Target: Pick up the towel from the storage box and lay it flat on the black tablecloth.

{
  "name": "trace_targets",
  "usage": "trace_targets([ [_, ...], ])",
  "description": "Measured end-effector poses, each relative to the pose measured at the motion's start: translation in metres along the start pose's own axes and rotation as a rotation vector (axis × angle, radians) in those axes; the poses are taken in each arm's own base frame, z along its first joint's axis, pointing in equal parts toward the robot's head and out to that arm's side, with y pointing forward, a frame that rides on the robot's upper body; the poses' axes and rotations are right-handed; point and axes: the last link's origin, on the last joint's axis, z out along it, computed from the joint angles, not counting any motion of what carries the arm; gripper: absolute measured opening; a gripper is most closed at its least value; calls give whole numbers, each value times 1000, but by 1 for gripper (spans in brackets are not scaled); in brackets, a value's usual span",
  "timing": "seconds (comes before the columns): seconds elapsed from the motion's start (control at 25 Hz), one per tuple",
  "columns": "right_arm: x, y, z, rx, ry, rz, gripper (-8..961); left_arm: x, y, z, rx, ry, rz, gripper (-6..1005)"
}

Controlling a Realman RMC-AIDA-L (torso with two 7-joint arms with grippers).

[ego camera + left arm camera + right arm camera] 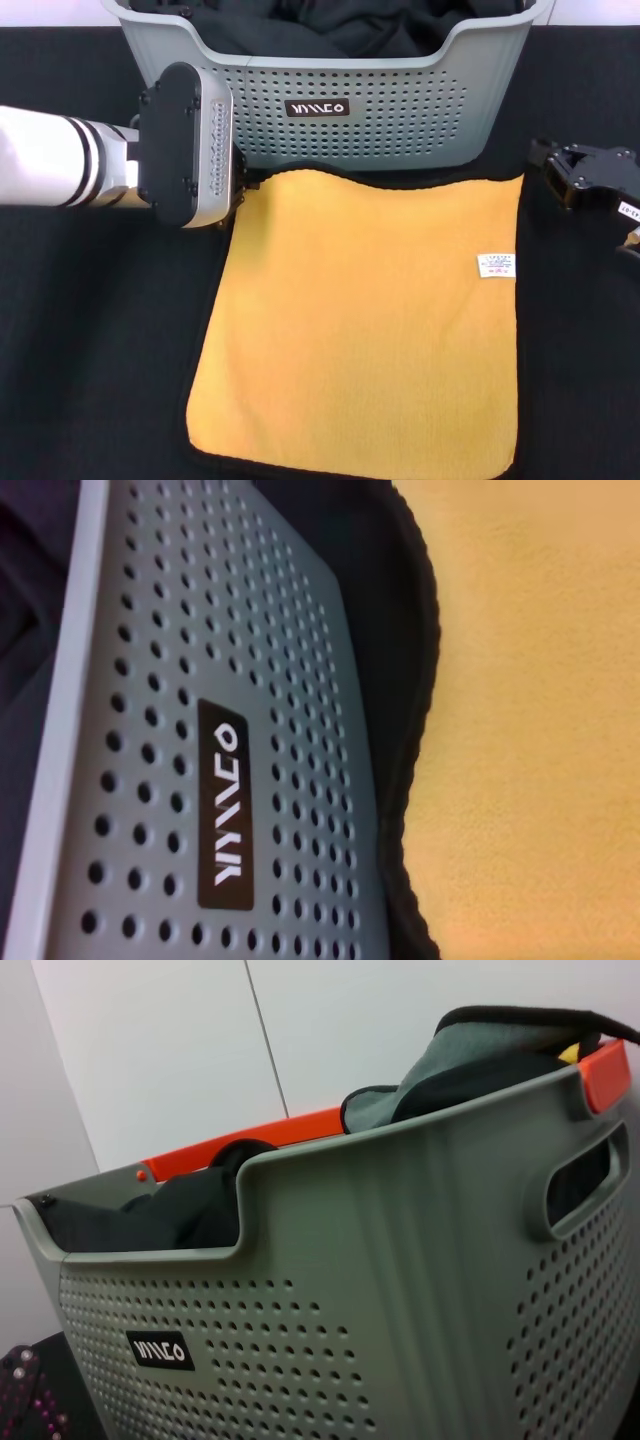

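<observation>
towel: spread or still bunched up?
Spread. The towel is spread out, its far edge still held up, orange side up, on the tablecloth in front of the box, all four black edges showing. Left gripper sits at its far left corner.

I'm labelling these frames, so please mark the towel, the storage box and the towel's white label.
towel [360, 330]: head view, middle of its orange-yellow face.
storage box [420, 115]: head view, perforated front wall.
white label [496, 265]: head view, centre of the tag.
</observation>
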Motion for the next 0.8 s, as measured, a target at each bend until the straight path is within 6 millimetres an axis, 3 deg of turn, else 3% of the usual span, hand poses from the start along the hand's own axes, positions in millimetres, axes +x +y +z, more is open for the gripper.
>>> trace_targets([
  [0.24, 0, 0, 7, 3, 4, 25, 16, -4, 8, 2, 25, -1, -43, 14],
  [0.4, 0, -1, 7, 22, -10, 46, 141, -3, 13, 5, 72, 2, -60, 14],
  [0.8, -2, 5, 0, -16, -56, 58, 366, -18, 33, 5, 157, -57, -100, 428],
])
